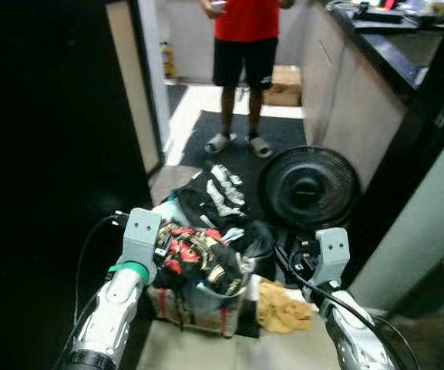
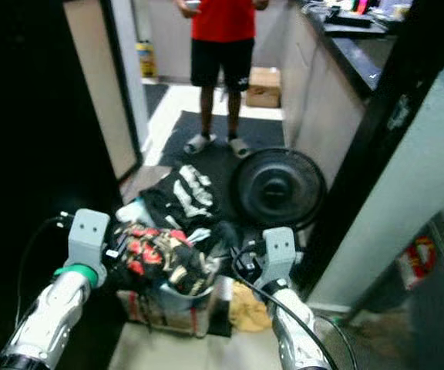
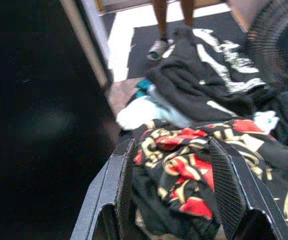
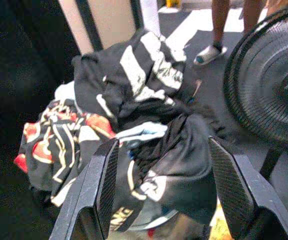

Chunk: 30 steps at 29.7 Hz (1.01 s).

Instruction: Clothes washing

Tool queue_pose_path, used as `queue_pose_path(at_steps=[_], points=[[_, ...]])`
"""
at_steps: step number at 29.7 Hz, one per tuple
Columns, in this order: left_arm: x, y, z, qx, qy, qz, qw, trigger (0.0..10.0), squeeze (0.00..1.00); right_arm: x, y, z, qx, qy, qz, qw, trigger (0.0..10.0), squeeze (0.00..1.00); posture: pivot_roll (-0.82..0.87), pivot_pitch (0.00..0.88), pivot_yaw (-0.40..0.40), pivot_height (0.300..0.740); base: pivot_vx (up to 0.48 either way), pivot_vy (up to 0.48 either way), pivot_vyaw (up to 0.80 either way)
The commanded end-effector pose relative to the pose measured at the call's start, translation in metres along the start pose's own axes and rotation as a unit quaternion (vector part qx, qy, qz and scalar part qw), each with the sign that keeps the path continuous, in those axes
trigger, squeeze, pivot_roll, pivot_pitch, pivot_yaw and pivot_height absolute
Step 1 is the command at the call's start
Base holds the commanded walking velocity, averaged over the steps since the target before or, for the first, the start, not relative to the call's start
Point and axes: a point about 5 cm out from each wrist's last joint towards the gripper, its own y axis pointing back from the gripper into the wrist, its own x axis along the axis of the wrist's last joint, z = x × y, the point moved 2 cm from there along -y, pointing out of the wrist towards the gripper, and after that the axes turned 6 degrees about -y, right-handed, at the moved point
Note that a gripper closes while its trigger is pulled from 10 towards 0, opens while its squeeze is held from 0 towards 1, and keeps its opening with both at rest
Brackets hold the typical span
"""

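A laundry basket point(image 1: 195, 312) on the floor before me is heaped with clothes. On top lies a red, black and cream patterned garment point(image 1: 199, 258), with a black garment bearing white print point(image 1: 216, 193) behind it. My left gripper point(image 3: 176, 187) is open just over the patterned garment, its fingers point(image 3: 119, 190) either side of the cloth. My right gripper point(image 4: 161, 175) is open above a dark garment point(image 4: 179, 160) at the basket's right side. Neither holds anything.
A black floor fan point(image 1: 308, 185) stands right of the pile. A person in a red shirt and black shorts point(image 1: 243, 46) stands on a dark mat point(image 1: 237, 135). A yellow cloth point(image 1: 280, 308) lies beside the basket. Dark door at left, counter at right.
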Motion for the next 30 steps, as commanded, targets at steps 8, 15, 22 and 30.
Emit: queue_pose_path(at_steps=[8, 15, 22, 30], points=[[0.003, -0.003, -0.001, 0.011, -0.006, 0.011, 1.000, 10.0, 0.00, 0.009, -0.008, -0.012, 0.013, -0.010, 0.026, 1.000, 10.0, 0.00, 0.00, 0.002, 0.054, 0.740, 0.288, 0.000, 0.00], [0.004, -0.004, 0.001, 0.008, -0.007, 0.013, 1.000, 10.0, 0.00, 0.009, -0.010, -0.015, 0.019, -0.008, 0.029, 0.999, 10.0, 0.00, 0.00, 0.004, 0.060, 0.740, 0.461, 0.000, 0.00], [0.004, -0.005, 0.002, 0.007, -0.008, 0.015, 1.000, 10.0, 0.00, 0.006, -0.008, -0.014, 0.017, -0.003, 0.026, 1.000, 10.0, 0.00, 0.00, 0.006, 0.060, 0.740, 0.459, 0.000, 0.00], [0.004, -0.006, 0.002, 0.008, -0.009, 0.013, 1.000, 10.0, 0.00, 0.007, -0.009, -0.014, 0.018, -0.002, 0.027, 0.999, 10.0, 0.00, 0.00, 0.007, 0.059, 0.740, 0.398, 0.000, 0.00]])
